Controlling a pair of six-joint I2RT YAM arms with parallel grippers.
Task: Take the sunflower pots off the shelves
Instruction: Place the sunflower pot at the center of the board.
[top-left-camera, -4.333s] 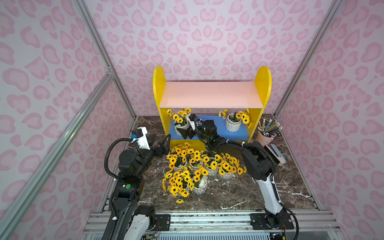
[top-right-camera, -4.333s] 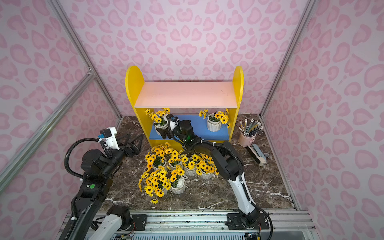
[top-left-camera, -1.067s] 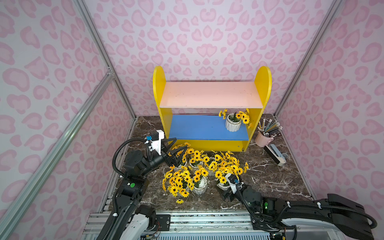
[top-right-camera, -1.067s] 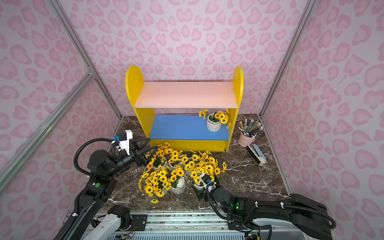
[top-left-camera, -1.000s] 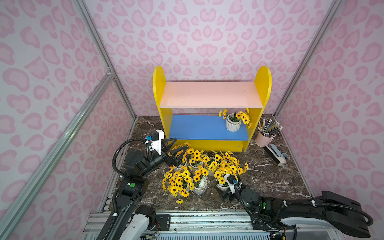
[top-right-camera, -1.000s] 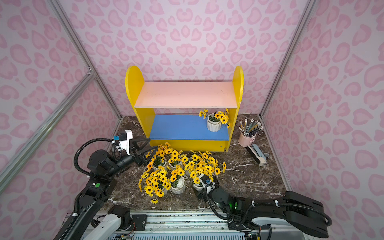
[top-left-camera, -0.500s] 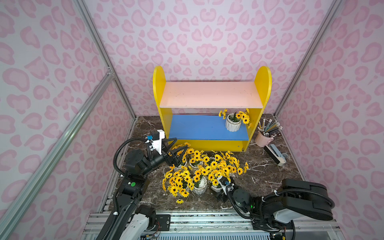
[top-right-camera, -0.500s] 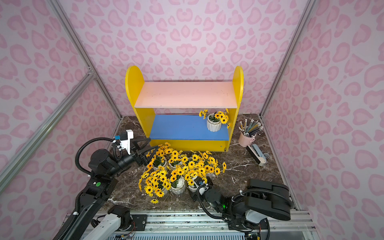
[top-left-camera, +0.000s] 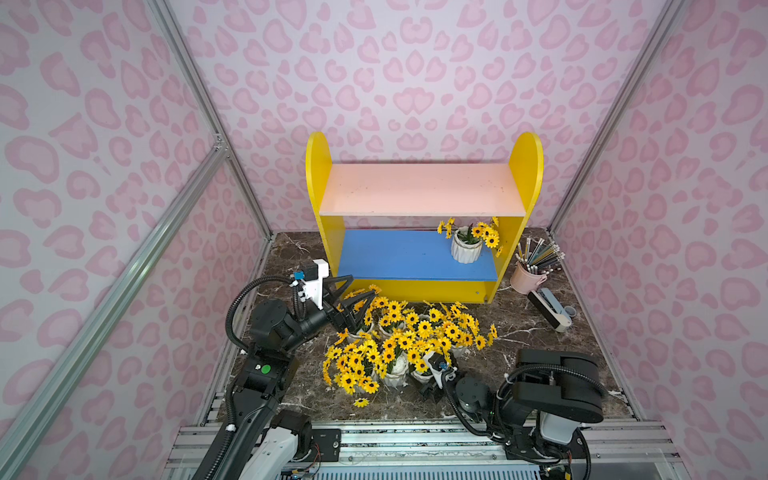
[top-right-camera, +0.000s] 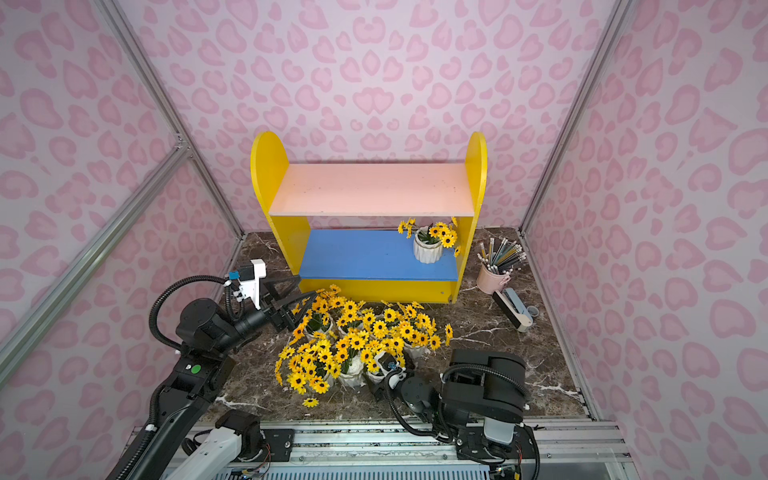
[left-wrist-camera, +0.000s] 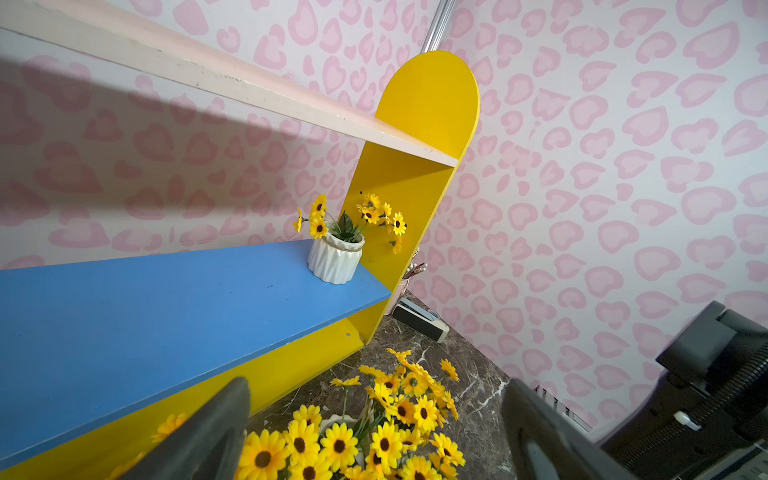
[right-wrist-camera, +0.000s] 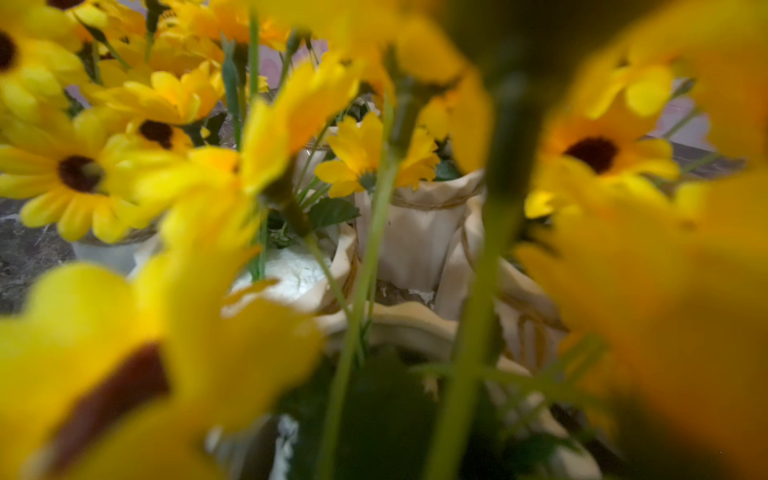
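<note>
We have one pot (top-left-camera: 466, 250) left on the shelves (top-left-camera: 395, 253) for our empty, wide-open left pincer (top-left-camera: 362, 286); the right pincer (top-left-camera: 426, 376) we cannot judge.

Inside a robot test cell: pink heart-print panels (top-left-camera: 415, 62) framed by aluminium struts (top-left-camera: 124, 275) wall in a marble-look tabletop (top-left-camera: 532, 332). A toy-bright shelf unit (top-left-camera: 525, 166) stands as a prop at 12 o'clock. Two black robot arms (top-left-camera: 557, 382) are mounted on a metal rail (top-left-camera: 415, 433) at 6 o'clock.

As far as these views show, no lettering, brand or number is legible anywhere.
</note>
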